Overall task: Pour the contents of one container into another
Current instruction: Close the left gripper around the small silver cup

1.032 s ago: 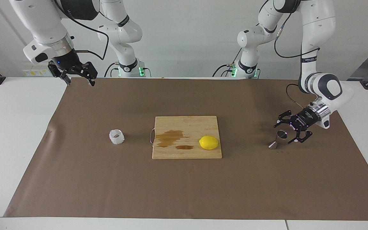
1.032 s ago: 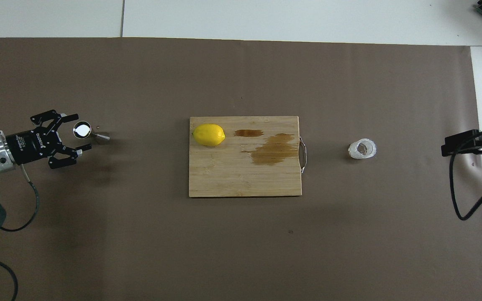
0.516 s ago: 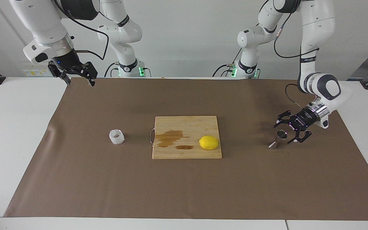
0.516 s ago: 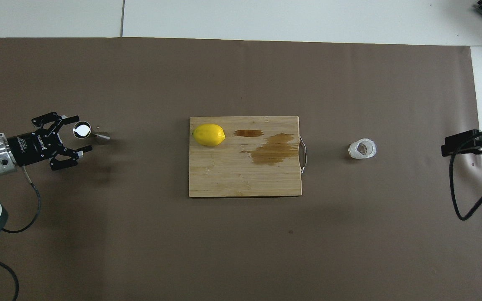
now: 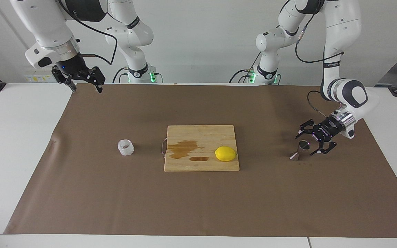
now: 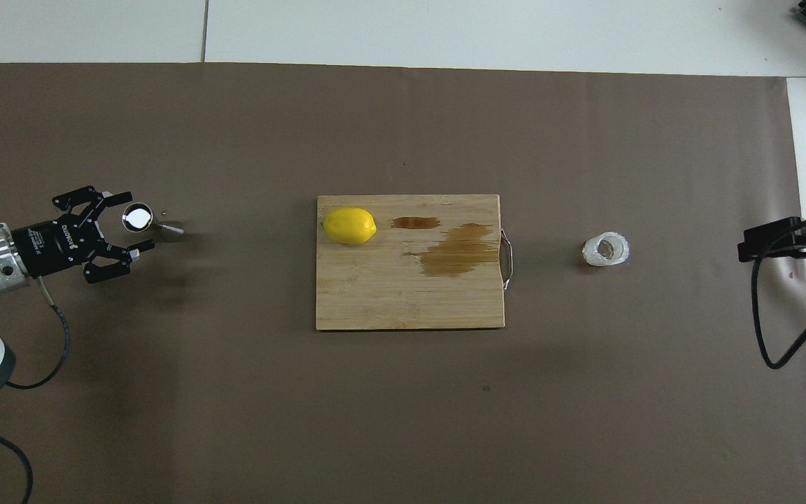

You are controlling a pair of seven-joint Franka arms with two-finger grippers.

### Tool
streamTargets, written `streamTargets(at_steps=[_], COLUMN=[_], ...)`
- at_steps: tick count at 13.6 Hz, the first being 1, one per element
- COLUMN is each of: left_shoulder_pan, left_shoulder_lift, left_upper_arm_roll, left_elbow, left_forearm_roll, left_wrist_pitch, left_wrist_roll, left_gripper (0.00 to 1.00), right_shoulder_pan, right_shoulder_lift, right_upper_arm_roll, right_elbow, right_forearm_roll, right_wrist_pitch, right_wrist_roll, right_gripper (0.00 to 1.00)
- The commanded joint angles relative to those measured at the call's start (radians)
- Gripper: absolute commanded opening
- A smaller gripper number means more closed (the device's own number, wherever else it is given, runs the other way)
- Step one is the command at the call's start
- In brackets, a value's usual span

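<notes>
The right gripper [image 5: 84,83] is seen raised over the middle of the table-cover's edge, at the right arm's end; its fingers are spread and nothing is held; this arm is judged to be waiting. The left gripper [image 5: 311,142] is brought in low and nearly level at the left arm's end of the brown table cover [image 5: 198,203]; its jaws are parted and are set around the upper cup of the jigger [image 5: 299,150], one finger on either side; whether the pads already touch the steel cannot be told, and no grip is shown. The jigger is stood upright on the cover near the left arm's end edge; its long axis is vertical, its open mouth is turned upward, and its narrow waist lies below the line of the fingers. The coming move is judged to turn on this relation: the jigger lies between the jaws, so only a closing is wanted. The tumbler [image 5: 126,147] is stood upright, mouth up, toward the right arm's end, with no marked long axis; the right arm is the nearer to it. Between the two vessels the cutting board [image 5: 201,163] is laid at mid-cover; it carries the lemon [image 5: 225,153] and dark stains [image 5: 184,148].
</notes>
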State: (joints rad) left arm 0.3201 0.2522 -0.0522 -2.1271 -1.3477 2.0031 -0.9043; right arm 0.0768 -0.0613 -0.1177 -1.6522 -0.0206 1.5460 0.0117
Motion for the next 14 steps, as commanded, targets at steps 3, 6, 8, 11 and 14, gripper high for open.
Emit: streamTargets(at_steps=[3,6,8,11,14], left_shoulder_pan=[-0.013,-0.012,-0.012,-0.012,-0.012], left_shoulder_lift=[-0.01,-0.01,-0.01,-0.011,-0.011], left_upper_arm_roll=[0.006,0.006,0.008,0.008,0.008], left_elbow=[-0.019,-0.019,-0.019,-0.019,-0.017], left_forearm_roll=[-0.024,-0.022,-0.024,-0.024,-0.024], left_wrist_pitch=[0.016,0.016,0.016,0.014,0.011], left_wrist_roll=[0.005,0.005,0.004,0.001,-0.007], left_gripper=[0.8,0.74,0.46,0.0,0.0], right_shoulder_pan=[-0.003,-0.003,-0.003,-0.003,-0.003], right_shoulder_lift=[0.0,0.0,0.0,0.0,0.0], right_upper_arm_roll=[-0.002,-0.002,0.0,-0.002,-0.002], right_elbow=[0.0,0.0,0.0,0.0,0.0], right_forearm_roll=[-0.001,-0.001,-0.001,-0.001,-0.001], right_wrist_pitch=[0.0,0.0,-0.001,0.0,-0.001], right_wrist_roll=[-0.021,-0.021,-0.021,-0.021,-0.021], right_gripper=[1.0,1.0,1.0,1.0,1.0])
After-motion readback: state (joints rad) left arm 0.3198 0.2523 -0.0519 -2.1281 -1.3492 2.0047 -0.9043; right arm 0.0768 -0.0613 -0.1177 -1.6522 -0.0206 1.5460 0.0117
